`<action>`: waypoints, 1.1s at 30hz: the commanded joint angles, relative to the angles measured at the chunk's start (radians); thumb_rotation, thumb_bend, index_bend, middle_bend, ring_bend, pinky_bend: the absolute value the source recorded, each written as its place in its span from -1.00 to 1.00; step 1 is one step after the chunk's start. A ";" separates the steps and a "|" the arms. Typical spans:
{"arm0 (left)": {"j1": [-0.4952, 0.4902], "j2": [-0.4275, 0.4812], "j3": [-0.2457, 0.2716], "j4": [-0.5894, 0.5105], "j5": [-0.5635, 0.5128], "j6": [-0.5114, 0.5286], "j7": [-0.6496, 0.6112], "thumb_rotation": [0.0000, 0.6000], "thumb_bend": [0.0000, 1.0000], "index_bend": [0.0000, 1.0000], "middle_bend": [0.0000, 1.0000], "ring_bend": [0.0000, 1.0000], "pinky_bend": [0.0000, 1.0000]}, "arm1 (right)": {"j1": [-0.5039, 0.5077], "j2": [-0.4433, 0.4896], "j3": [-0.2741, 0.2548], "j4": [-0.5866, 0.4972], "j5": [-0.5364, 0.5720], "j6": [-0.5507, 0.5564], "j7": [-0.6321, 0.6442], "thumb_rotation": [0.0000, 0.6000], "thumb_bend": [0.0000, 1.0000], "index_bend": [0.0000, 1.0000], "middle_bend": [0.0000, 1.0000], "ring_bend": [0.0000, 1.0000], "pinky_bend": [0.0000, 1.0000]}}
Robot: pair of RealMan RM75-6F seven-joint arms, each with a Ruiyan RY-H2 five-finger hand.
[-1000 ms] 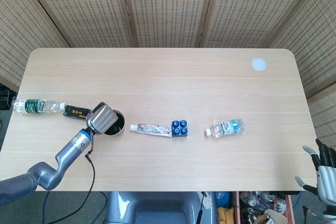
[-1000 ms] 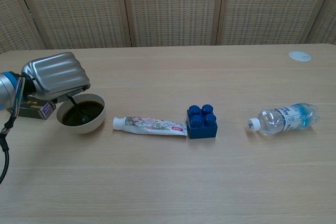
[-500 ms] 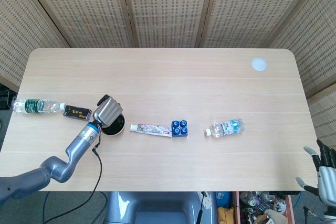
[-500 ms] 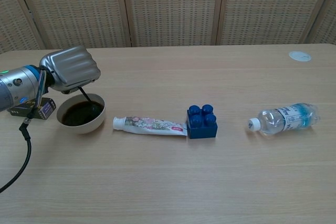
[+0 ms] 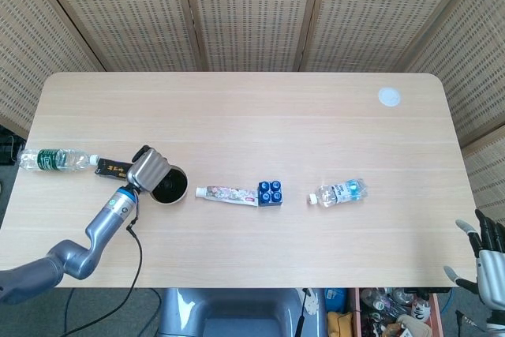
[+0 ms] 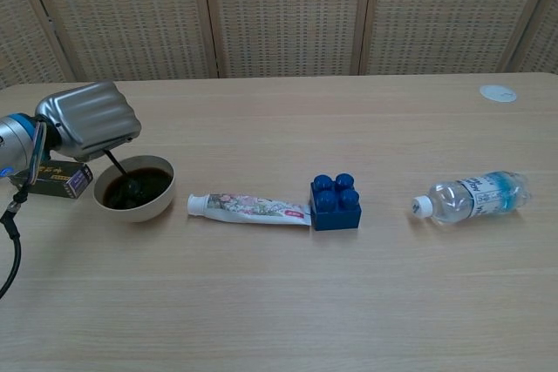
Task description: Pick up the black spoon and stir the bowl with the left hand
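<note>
My left hand hovers over the back left of a white bowl with a dark inside. It grips the thin handle of the black spoon, which slants down so its head sits in the bowl. The hand's back hides the grip itself. My right hand hangs beyond the table's near right corner in the head view, fingers spread, holding nothing.
A small dark box lies just left of the bowl, and a green-labelled bottle further left. A toothpaste tube, blue brick and clear water bottle line up to the right. A white disc sits far right.
My left hand swung from the bowl's left to its back right, then returned to the left. The spoon's head moved around inside the bowl with it. The right hand stayed still.
</note>
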 commanded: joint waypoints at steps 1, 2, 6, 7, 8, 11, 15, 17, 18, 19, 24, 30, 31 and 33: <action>0.017 0.026 0.021 -0.035 0.013 0.012 -0.012 1.00 -0.22 0.36 0.93 0.70 0.55 | 0.001 -0.001 -0.001 0.001 0.001 -0.004 0.001 1.00 -0.62 -0.56 -0.84 -1.00 -1.00; 0.020 0.030 0.025 -0.044 0.016 0.014 -0.015 1.00 -0.22 0.36 0.93 0.70 0.55 | 0.002 -0.002 -0.001 0.001 0.000 -0.005 0.001 1.00 -0.62 -0.56 -0.84 -1.00 -1.00; 0.020 0.035 0.030 -0.071 0.027 0.021 -0.017 1.00 -0.21 0.36 0.93 0.70 0.55 | 0.005 -0.003 -0.001 0.004 -0.002 -0.007 0.004 1.00 -0.62 -0.56 -0.84 -1.00 -1.00; 0.018 0.034 0.028 -0.075 0.027 0.021 -0.016 1.00 -0.22 0.36 0.93 0.70 0.55 | 0.005 -0.003 0.000 0.005 -0.002 -0.007 0.005 1.00 -0.62 -0.56 -0.85 -1.00 -1.00; 0.016 0.032 0.025 -0.078 0.027 0.021 -0.014 1.00 -0.22 0.36 0.93 0.70 0.55 | 0.004 -0.003 0.000 0.005 -0.001 -0.007 0.005 1.00 -0.62 -0.56 -0.85 -1.00 -1.00; 0.007 0.021 0.014 -0.081 0.019 0.015 -0.010 1.00 -0.22 0.37 0.93 0.70 0.55 | 0.002 -0.002 0.000 0.007 0.003 -0.007 0.007 1.00 -0.62 -0.56 -0.84 -1.00 -1.00; -0.010 -0.001 -0.005 -0.067 0.007 0.008 0.007 1.00 -0.22 0.37 0.93 0.70 0.55 | -0.001 -0.003 0.001 0.010 0.010 -0.008 0.011 1.00 -0.62 -0.56 -0.84 -1.00 -1.00; -0.016 -0.011 -0.013 -0.056 0.000 0.005 0.016 1.00 -0.22 0.37 0.93 0.70 0.55 | -0.002 -0.003 0.001 0.012 0.012 -0.008 0.012 1.00 -0.62 -0.56 -0.85 -1.00 -1.00; -0.019 -0.016 -0.017 -0.049 -0.004 0.003 0.020 1.00 -0.22 0.37 0.93 0.70 0.55 | -0.002 -0.003 0.001 0.013 0.013 -0.009 0.013 1.00 -0.62 -0.56 -0.84 -1.00 -1.00; -0.022 -0.022 -0.021 -0.042 -0.009 0.000 0.024 1.00 -0.22 0.37 0.93 0.70 0.55 | -0.001 -0.004 0.001 0.014 0.013 -0.011 0.014 1.00 -0.62 -0.56 -0.84 -1.00 -1.00; -0.036 -0.048 -0.038 0.001 -0.032 -0.009 0.049 1.00 -0.22 0.37 0.93 0.70 0.55 | 0.000 -0.006 0.003 0.018 0.017 -0.015 0.016 1.00 -0.62 -0.56 -0.84 -1.00 -1.00; -0.037 -0.057 -0.048 0.037 -0.059 -0.014 0.061 1.00 -0.21 0.37 0.93 0.70 0.55 | 0.000 -0.007 0.003 0.020 0.019 -0.017 0.016 1.00 -0.62 -0.56 -0.85 -1.00 -1.00; -0.034 -0.055 -0.046 0.040 -0.062 -0.014 0.060 1.00 -0.21 0.37 0.93 0.70 0.55 | 0.000 -0.008 0.003 0.021 0.019 -0.017 0.017 1.00 -0.62 -0.56 -0.85 -1.00 -1.00; -0.028 -0.050 -0.041 0.042 -0.067 -0.014 0.058 1.00 -0.21 0.37 0.93 0.70 0.55 | 0.000 -0.008 0.002 0.021 0.016 -0.016 0.017 1.00 -0.62 -0.56 -0.84 -1.00 -1.00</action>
